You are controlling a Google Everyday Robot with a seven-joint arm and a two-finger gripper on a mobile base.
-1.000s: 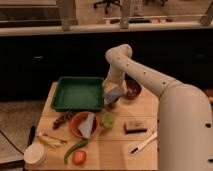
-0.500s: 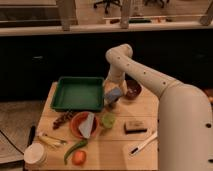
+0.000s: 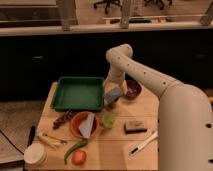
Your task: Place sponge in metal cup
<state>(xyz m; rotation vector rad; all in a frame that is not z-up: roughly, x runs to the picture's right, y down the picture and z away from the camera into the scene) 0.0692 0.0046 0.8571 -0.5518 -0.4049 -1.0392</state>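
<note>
The blue-grey piece with a paler edge, tilted just right of the green tray, is part of my gripper. Under it shows a dark grey bit of my gripper's fingers. My gripper (image 3: 113,89) comes down from the white arm. It stands open and empty. I cannot tell whether it rests on anything below or hangs clear over it.
Green tray (image 3: 77,93) at the back left, dark red bowl (image 3: 133,89) right of the gripper. Nearer lie a light-green cup (image 3: 108,120), a tan block (image 3: 135,126), a red plate with a white cloth (image 3: 82,125), a green pepper (image 3: 75,148) and a white utensil (image 3: 145,143).
</note>
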